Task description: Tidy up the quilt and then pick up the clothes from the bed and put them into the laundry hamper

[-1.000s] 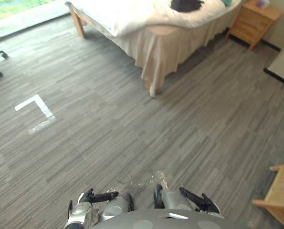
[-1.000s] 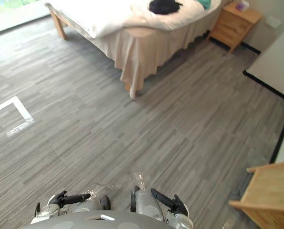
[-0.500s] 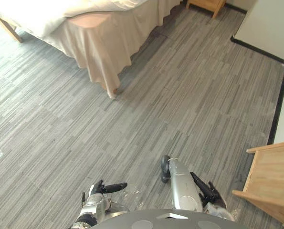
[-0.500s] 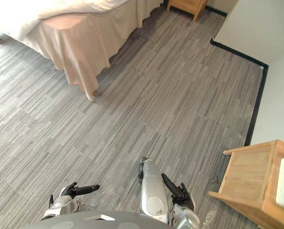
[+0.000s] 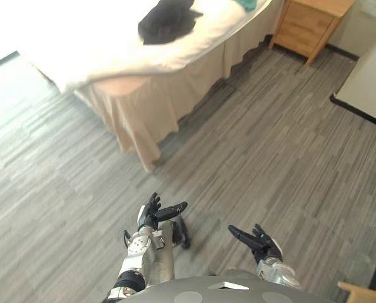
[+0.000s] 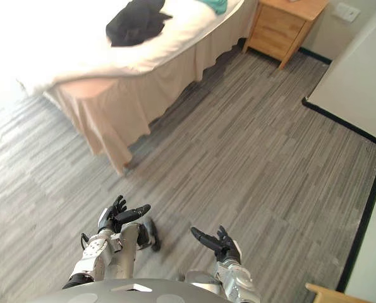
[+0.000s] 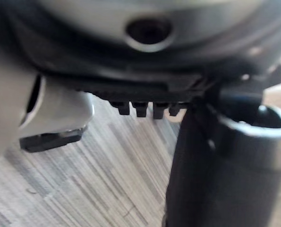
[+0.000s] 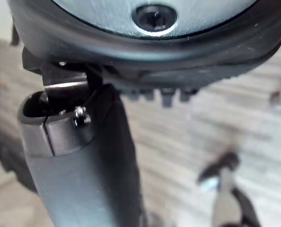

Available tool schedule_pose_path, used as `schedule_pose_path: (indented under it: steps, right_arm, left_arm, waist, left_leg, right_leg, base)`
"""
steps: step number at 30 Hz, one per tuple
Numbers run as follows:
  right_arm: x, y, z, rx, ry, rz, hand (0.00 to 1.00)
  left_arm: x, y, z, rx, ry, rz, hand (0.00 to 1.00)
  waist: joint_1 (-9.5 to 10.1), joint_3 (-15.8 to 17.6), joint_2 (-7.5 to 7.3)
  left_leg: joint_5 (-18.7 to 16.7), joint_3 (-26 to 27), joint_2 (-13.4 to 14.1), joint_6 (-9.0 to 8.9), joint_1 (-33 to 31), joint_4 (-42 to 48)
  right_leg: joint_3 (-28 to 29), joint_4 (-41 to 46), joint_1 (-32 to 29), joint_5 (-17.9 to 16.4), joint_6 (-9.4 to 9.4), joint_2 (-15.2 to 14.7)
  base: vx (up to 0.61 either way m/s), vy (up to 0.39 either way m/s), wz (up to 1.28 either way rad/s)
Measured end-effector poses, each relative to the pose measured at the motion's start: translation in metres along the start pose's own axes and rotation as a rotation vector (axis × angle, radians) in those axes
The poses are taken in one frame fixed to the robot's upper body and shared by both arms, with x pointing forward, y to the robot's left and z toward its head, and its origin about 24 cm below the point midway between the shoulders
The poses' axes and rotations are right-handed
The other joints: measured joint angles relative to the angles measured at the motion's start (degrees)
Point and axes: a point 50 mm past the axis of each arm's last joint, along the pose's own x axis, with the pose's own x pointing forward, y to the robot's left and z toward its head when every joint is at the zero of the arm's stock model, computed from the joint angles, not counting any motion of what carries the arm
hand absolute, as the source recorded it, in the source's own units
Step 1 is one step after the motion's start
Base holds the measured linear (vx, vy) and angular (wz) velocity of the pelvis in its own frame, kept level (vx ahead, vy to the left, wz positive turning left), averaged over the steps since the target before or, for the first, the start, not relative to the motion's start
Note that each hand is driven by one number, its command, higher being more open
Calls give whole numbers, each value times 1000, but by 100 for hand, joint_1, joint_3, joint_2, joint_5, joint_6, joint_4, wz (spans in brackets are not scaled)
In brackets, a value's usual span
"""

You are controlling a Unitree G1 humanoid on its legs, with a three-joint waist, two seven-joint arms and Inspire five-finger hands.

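Grey wood-grain plank floor (image 5: 270, 158) lies open and wide between the bed and both hands. At the upper left, the bed (image 5: 137, 120) has a pleated beige skirt under a puffy white quilt (image 5: 80, 50). Crumpled black clothes (image 5: 165, 22) lie on the quilt near the bed's side edge, with a teal garment (image 5: 249, 4) further along. The left hand (image 5: 151, 214) and right hand (image 5: 258, 243) hover over the floor, fingers spread, holding nothing. A boxy wooden nightstand (image 5: 308, 25) stands beside the bed.

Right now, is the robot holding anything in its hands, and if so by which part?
Nothing is held. The left hand and the right hand hang open above the floor, fingers relaxed. The black clothes lie on the bed, away from both.
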Motion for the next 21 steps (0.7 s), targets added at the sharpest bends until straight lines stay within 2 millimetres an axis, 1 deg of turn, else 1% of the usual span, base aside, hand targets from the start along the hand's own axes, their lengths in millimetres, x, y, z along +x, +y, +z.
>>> schedule_pose_path:
  steps: [1,2,3,4,5,6,7,8,9,10,11,12,13,14,15,16,17,18,19,20,21]
  right_arm:
    - [0,4,-4,8,13,3,100]
    - [1,16,-13,46,44,-1,100]
    - [1,19,-15,61,52,0,100]
    - [1,24,-19,70,67,4,100]
    - [0,25,-20,64,77,6,100]
    - [0,24,-19,56,75,5,100]
    - [1,22,-15,50,50,-1,100]
    - [1,17,-9,28,19,-5,100]
    - [0,14,-8,16,11,-9,100]
    - [-3,10,-8,15,-8,-22,100]
    - [-6,5,-9,10,-20,-37,100]
    - [-7,3,-10,24,-22,-46,100]
    - [-7,2,-11,30,-22,-50,100]
    - [-8,0,-11,36,-25,-48,100]
    - [-8,0,-11,34,-30,-44,100]
    - [-7,0,-10,22,-33,-28,100]
    - [-7,-1,-10,-1,-25,-14,100]
    - [-7,1,-11,-9,-17,-2,100]
    - [-7,5,-16,-29,7,23,100]
    - [-7,5,-18,-45,21,29,100]
    - [-5,2,-17,-91,47,43,100]
  left_arm:
    - [0,1,-1,0,4,6,100]
    - [1,10,0,23,7,30,100]
    - [1,15,2,31,-2,45,100]
    - [2,20,4,50,0,61,100]
    - [2,22,2,59,26,80,100]
    - [2,23,2,59,30,84,100]
    - [1,25,-3,61,57,97,100]
    - [-1,27,-13,60,95,112,100]
    - [-2,28,-17,59,111,114,100]
    - [-4,29,-21,59,127,113,100]
    - [-5,28,-23,46,134,102,100]
    - [-5,28,-25,30,142,94,100]
    - [-6,29,-27,23,149,90,100]
    - [-8,32,-31,7,166,96,100]
    - [-8,34,-32,0,168,103,100]
    - [-10,39,-34,-26,167,124,100]
    - [-11,43,-35,-57,166,144,100]
    - [-14,47,-39,-75,174,160,100]
    - [-17,57,-42,-97,169,190,100]
    - [-19,60,-44,-110,177,201,100]
    - [-22,60,-51,-149,197,214,100]
  waist:
    - [50,-81,-106]
    - [69,-268,-505]
    - [96,-290,-642]
    - [117,-287,-748]
    - [109,-270,-861]
    - [104,-267,-867]
    - [65,-252,-849]
    - [-24,-221,-721]
    - [-44,-229,-654]
    - [-59,-261,-579]
    - [-97,-278,-534]
    - [-108,-278,-532]
    - [-132,-279,-531]
    - [-180,-322,-485]
    - [-174,-335,-464]
    - [-153,-358,-426]
    - [-156,-391,-380]
    - [-140,-406,-373]
    - [-111,-487,-493]
    - [-91,-535,-506]
    - [8,-666,-408]
  left_leg:
    - [606,-121,-1,540,9,30]
    - [583,49,-43,764,60,328]
    - [408,107,-63,777,96,416]
    - [170,116,-70,803,194,552]
    - [-215,85,-120,682,518,760]
    - [-301,85,-133,665,589,800]
    - [-548,31,-204,601,1011,824]
    - [-732,-107,-218,536,1454,749]
    - [-786,-209,-217,499,1635,671]
    - [-815,-449,-243,445,1925,430]
    - [-797,-808,-297,379,2116,210]
    - [-775,-1070,-362,336,2242,74]
    - [-778,-1243,-401,304,2300,8]
    - [-834,-1771,-454,202,2304,-6]
    - [-864,-1955,-454,150,2321,-7]
    - [-913,-2286,-449,35,2383,-10]
    - [-974,-2580,-416,-113,2462,-16]
    - [-1018,-2689,-396,-205,2514,-24]
    - [-1071,-2818,-428,-397,2621,-95]
    - [-1117,-2877,-406,-476,2679,-140]
    - [-1096,-2891,-227,-655,2730,-237]
  right_leg:
    - [189,133,129,-110,-108,-13]
    - [273,833,-106,-125,-26,-287]
    - [312,1290,-286,-11,21,-404]
    - [360,2093,-623,338,125,-510]
    - [495,3891,-1357,1003,592,-706]
    - [510,4233,-1487,1012,609,-732]
    - [486,5272,-1958,971,580,-869]
    - [314,5579,-2268,884,502,-895]
    - [195,5517,-2420,835,441,-900]
    - [-56,5029,-2685,696,404,-955]
    - [-236,4149,-2864,644,359,-1055]
    - [-232,3390,-2918,660,376,-1143]
    - [-170,2867,-2920,678,374,-1194]
    - [112,1742,-2897,808,432,-1242]
    - [293,1395,-2887,924,387,-1241]
    - [627,881,-2831,1193,358,-1232]
    - [849,466,-2687,1555,367,-1187]
    - [913,283,-2601,1813,380,-1147]
    - [953,30,-2455,2680,331,-1165]
    - [827,91,-2376,2472,465,-1225]
    - [627,-40,-2205,2235,480,-1130]
  base:
    - [761,193,-76]
    - [773,196,-69]
    - [775,193,-49]
    - [751,203,-21]
    - [592,161,-13]
    - [797,199,1]
    - [590,126,28]
    - [693,145,45]
    - [431,74,81]
    - [482,22,121]
    - [472,-15,157]
    - [466,-54,149]
    - [458,-149,178]
    - [457,-180,160]
    - [538,-262,183]
    - [445,-304,145]
    - [434,-339,135]
    - [400,-411,123]
    - [290,-377,86]
    - [330,-485,82]
    - [274,-453,67]
